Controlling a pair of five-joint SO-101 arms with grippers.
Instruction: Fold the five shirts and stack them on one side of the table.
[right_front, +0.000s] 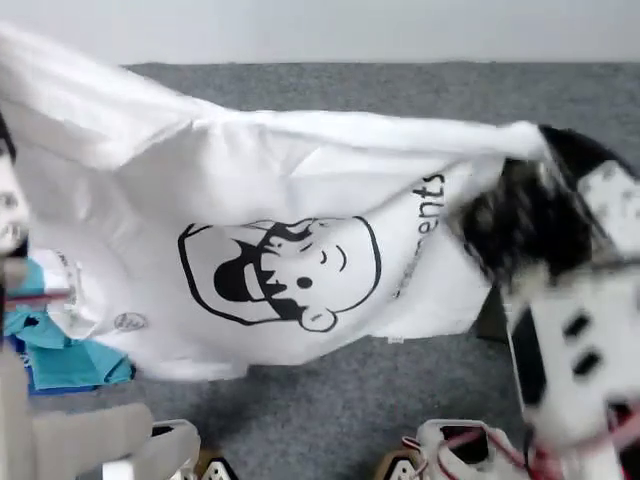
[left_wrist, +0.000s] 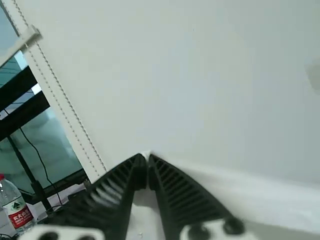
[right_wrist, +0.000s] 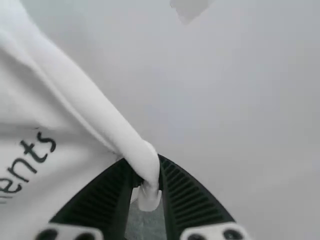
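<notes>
A white shirt (right_front: 280, 200) with a black cartoon print is being held up and stretched wide above the grey table (right_front: 400, 400), its printed front being turned toward the high camera and its lower hem hanging just over the tabletop. One upper edge of it is being pinched by the left gripper (left_wrist: 146, 161), whose ribbed black fingers (left_wrist: 175, 185) are being pressed almost flat together, with only a thin fold of the white shirt (left_wrist: 250, 192) being clamped at their tips. At the far end, a thick bunched roll of the white shirt (right_wrist: 50, 150) is being gripped by the right gripper (right_wrist: 145, 167), its jaws being kept shut on the cloth squeezed between them, and a short tail of fabric is being left hanging below the tips. In the high view the right arm (right_front: 575, 340) is being shown raised at the shirt's right-hand corner. At the table's left edge, partly covered by the hanging shirt, a teal garment (right_front: 60, 355) is being kept on top of a blue garment (right_front: 40, 385). Behind the left gripper, a window blind (left_wrist: 55, 100) and a plastic bottle (left_wrist: 11, 207) are being shown beside a pale wall.
</notes>
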